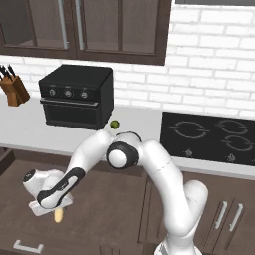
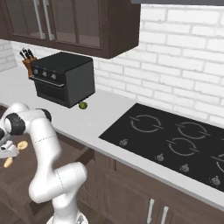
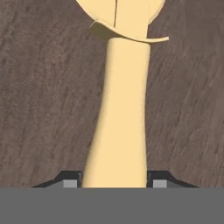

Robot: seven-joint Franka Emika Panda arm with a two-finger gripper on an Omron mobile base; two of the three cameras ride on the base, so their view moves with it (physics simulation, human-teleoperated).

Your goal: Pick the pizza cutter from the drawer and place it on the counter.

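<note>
While the big stuff is mostly dark brown cabinetry and a white brick wall, the long pale grey table (image 1: 30, 132) runs across the room with a black toaster oven (image 1: 76, 95) on it, a knife block (image 1: 14, 88) off toward the left end, and a black stovetop (image 2: 173, 142) with ring burners set into it on the right. There's also a tiny green fruit (image 1: 114, 124) sitting on the table just beside the oven's front corner. Below the table edge the drawer (image 1: 99, 209) is pulled out, brown wood floor showing, silver handle on its front. The white arm bends down into it, and the pincer (image 3: 114, 181) is closed in narrow on the handle of the pizza cutter (image 3: 119, 113), one dark fingertip (image 3: 70, 180) pressed to each side of it. The cutter's light tan; in the hand view its handle runs straight up to the round disc head, over the drawer's floor. Can't tell if it's lifted off the wood or lying on it.
</note>
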